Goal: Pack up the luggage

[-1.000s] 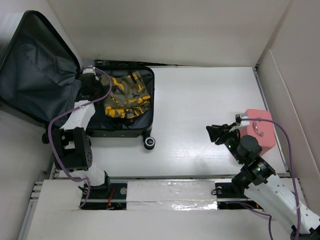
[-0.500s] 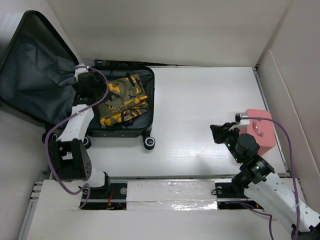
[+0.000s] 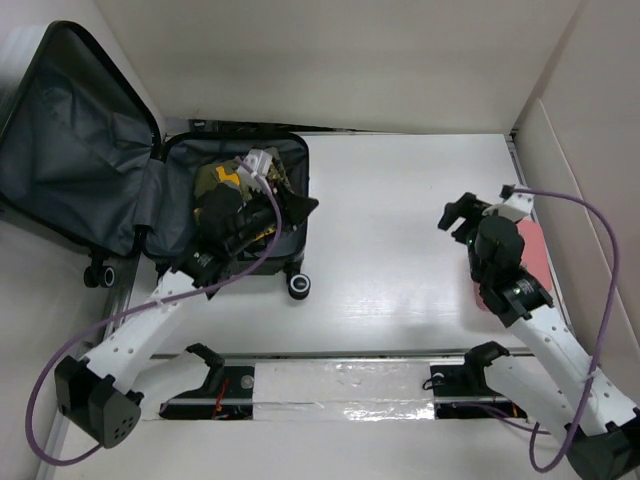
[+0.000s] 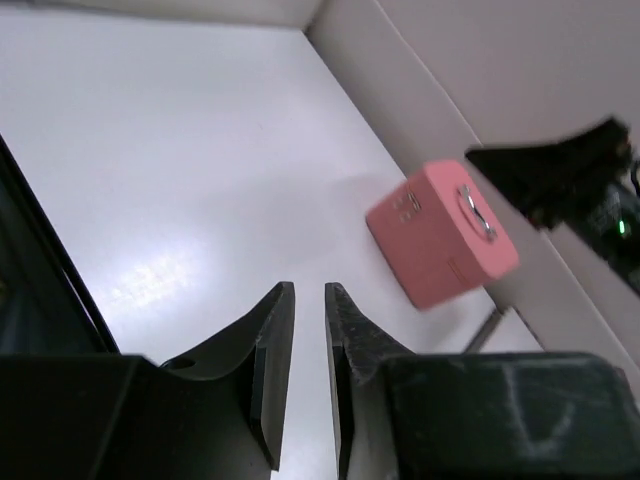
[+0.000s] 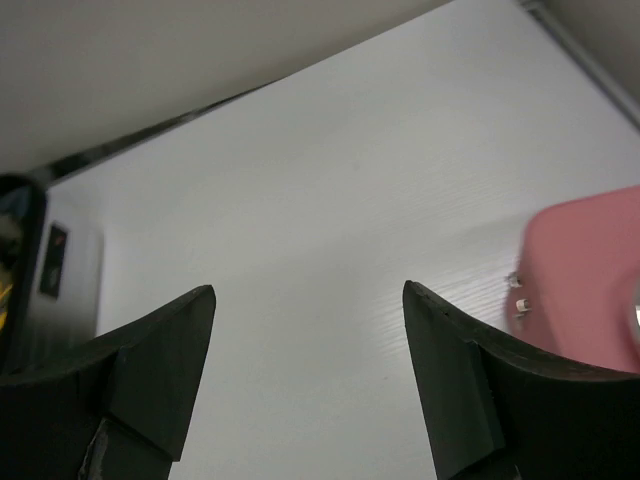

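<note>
Lying open on the left side of the desk [image 3: 400,200], the luggage [image 3: 75,150] has its lid tipped back against the left wall, grey lining exposed, and its base flat on the desk with a black wheel [image 3: 298,287] at the near right corner. A camouflage cloth [image 3: 222,178] sits inside the base, largely covered from above by the left arm. The left gripper [image 3: 303,206] hangs over the right rim of the base, pointing away from the lining towards the open desk. In the left wrist view its fingers [image 4: 270,340] are drawn nearly together, with a thin gap between them and nothing in it; only the dark edge of the luggage shows at the far left of that view. The right gripper [image 3: 452,213] is well apart from the luggage, on the right side of the desk, above and just left of a pink box [image 3: 537,248] that the right arm partly hides. Its jaws are spread wide and empty. From the right wrist the luggage is a dark sliver at the far left edge and the pink box is blurred at the right edge, with bare desk between the fingers [image 5: 160,360]. The left wrist view shows the pink box standing near the right wall, a metal clasp on its top face, and the right gripper as a dark blurred shape just beyond it.
</note>
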Available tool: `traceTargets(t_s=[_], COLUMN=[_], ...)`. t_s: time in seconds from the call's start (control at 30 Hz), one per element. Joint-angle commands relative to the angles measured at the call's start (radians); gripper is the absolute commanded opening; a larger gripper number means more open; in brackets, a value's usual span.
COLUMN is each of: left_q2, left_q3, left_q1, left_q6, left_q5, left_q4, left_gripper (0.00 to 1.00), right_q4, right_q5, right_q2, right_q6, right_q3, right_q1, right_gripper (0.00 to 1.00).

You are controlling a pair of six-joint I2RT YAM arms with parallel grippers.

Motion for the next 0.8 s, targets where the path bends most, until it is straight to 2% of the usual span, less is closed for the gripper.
traceTargets(t_s=[0.0,0.03,0.07,0.13,0.2,0.23,0.27,0.3,0.33,0.4,0.43,0.57,0.63,0.77], left_q2=[-0.072,-0.099,-0.105,-0.095,-0.072,-0.038,-0.012,0.026,0.098,0.156,0.192,0.233,0.278,0.316], left_q3=[-0.174,-0.256,-0.287,-0.331,-0.348,-0.332,-0.317,-0.297,-0.221,-0.145,-0.112,-0.159,-0.18,-0.18], left_q1=[0.008,0.008,0.008,0.008,-0.016,-0.105,-0.162,-0.221,-0.347,-0.438,-0.461,-0.472,-0.481,-0.492], left_q6=[-0.14,-0.151,-0.157,-0.159,-0.154,-0.131,-0.113,-0.093,-0.018,0.051,0.071,0.016,-0.004,-0.03], left_q5=[0.137,0.16,0.167,0.189,0.206,0.101,0.048,0.004,-0.114,-0.222,-0.231,-0.132,-0.081,-0.058], left_q4=[0.168,0.205,0.243,0.314,0.419,0.426,0.437,0.451,0.43,0.362,0.363,0.477,0.531,0.532], left_gripper=[0.16,0.17,0.19,0.21,0.25,0.31,0.33,0.35,0.37,0.41,0.43,0.45,0.46,0.47], right_q4=[-0.009,-0.02,-0.032,-0.014,0.029,0.038,0.047,0.07,0.076,0.055,0.044,0.03,0.084,0.101], right_q5=[0.095,0.073,0.049,0.015,-0.036,-0.159,-0.219,-0.252,-0.292,-0.336,-0.337,-0.352,-0.462,-0.621], right_q2=[0.049,0.066,0.08,0.104,0.115,0.129,0.132,0.137,0.141,0.166,0.175,0.213,0.232,0.285], right_q6=[0.029,0.037,0.048,0.071,0.089,0.094,0.1,0.115,0.119,0.117,0.116,0.113,0.116,0.099], right_q3=[0.073,0.077,0.083,0.053,0.018,-0.007,-0.016,-0.027,-0.032,-0.016,-0.009,-0.024,-0.074,-0.099], right_q1=[-0.147,-0.252,-0.303,-0.403,-0.57,-0.63,-0.724,-0.762,-0.796,-0.868,-0.879,-0.94,-0.986,-0.986], right_gripper=[0.85,0.87,0.87,0.88,0.88,0.88,0.88,0.89,0.89,0.91,0.93,0.99,1.0,1.0])
